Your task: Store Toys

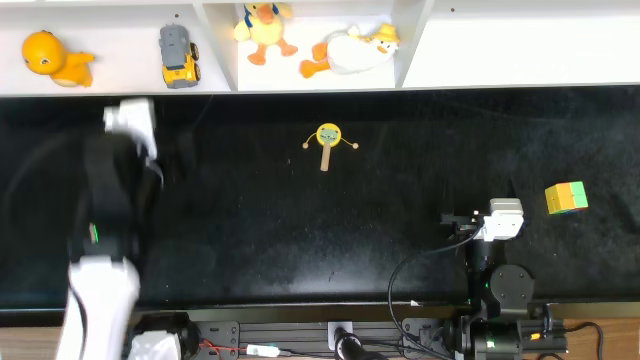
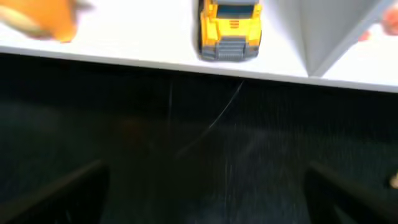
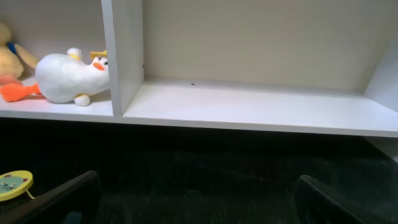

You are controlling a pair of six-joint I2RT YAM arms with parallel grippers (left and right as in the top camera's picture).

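Fingers spread, my left gripper (image 2: 205,193) faces the yellow plastic toy truck (image 2: 230,28) in the white shelf unit (image 2: 124,45); my right gripper (image 3: 199,199), also spread, faces its rightmost compartment.

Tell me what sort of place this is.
Likely a robotics test bench staged for toy tidying: a black mat worktop fronts a white compartment shelf holding a toy truck and a plush duck, with the left arm and right arm mounted along its near edge.
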